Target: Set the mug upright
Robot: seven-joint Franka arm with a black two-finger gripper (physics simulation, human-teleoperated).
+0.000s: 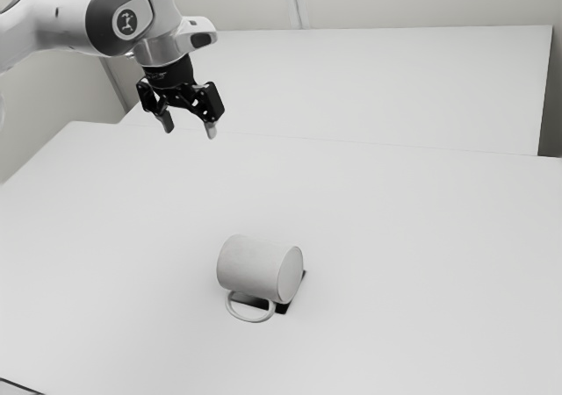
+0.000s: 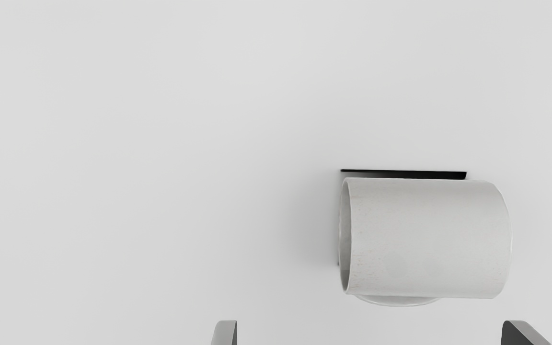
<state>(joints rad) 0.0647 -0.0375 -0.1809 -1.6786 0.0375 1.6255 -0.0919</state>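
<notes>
My hand point(image 1: 190, 131) is high over the tabletop point(image 1: 395, 281), fingers wide apart with nothing between them. In the exterior view the mug point(image 1: 255, 266) lies on its side, at five o'clock from the hand, its handle point(image 1: 250, 319) toward six. In the wrist view, the mouth point(image 2: 346, 235) is nearer to the middle of the finger gap than the base is.

The fingers seem spread along the mug's length, so I would turn the hand about a quarter, then grip across the round body and not on the handle. After a small lift, I should tilt slowly until the mouth looks up, and lower until the base sits flat.

The tabletop stretches wide toward nine and three o'clock; its far edge point(image 1: 369, 143) is well apart, toward twelve. The flat black shape point(image 1: 280, 309) beside the mug deserves care.
</notes>
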